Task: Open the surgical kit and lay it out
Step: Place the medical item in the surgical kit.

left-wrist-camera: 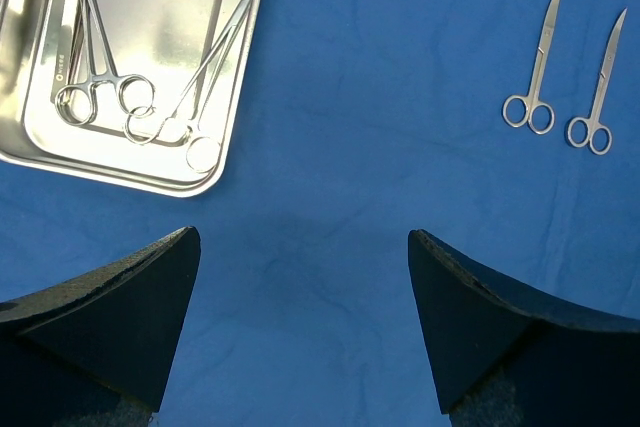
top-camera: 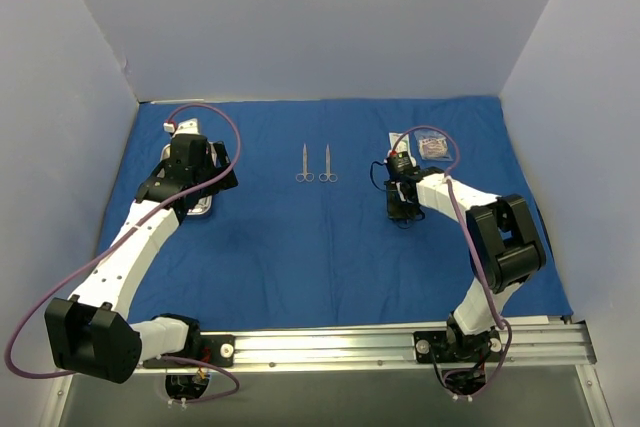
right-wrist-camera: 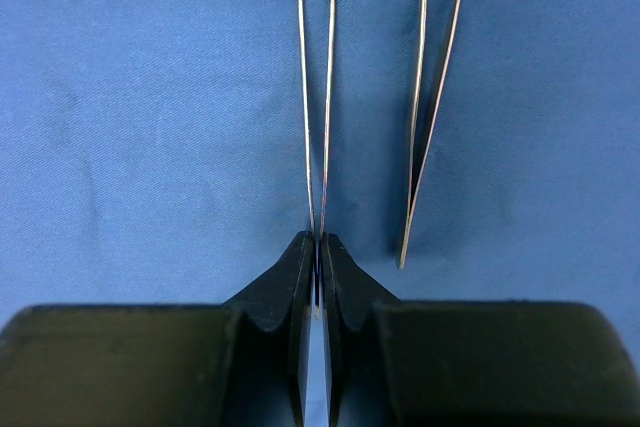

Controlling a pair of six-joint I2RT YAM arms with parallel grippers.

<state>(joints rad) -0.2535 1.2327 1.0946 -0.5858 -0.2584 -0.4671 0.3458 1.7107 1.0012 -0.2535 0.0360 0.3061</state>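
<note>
The royal-blue cloth (top-camera: pixel 330 247) lies spread flat over the table. My right gripper (right-wrist-camera: pixel 318 242) is shut on the end of thin tweezers (right-wrist-camera: pixel 318 97), held low over the cloth; in the top view it (top-camera: pixel 404 215) is right of centre. A second pair of tweezers (right-wrist-camera: pixel 430 117) lies just to the right of them. My left gripper (left-wrist-camera: pixel 300 237) is open and empty above bare cloth. The steel tray (left-wrist-camera: pixel 235 117) with silver clamps (left-wrist-camera: pixel 95 87) is ahead-left of it. Two scissors (left-wrist-camera: pixel 535 67) lie side by side at centre (top-camera: pixel 315 163). A packet (top-camera: pixel 432 147) lies at the back right.
Grey walls close in the back and both sides of the cloth. The left arm (top-camera: pixel 130 247) hides most of the tray in the top view. A metal rail (top-camera: pixel 400 342) runs along the near edge.
</note>
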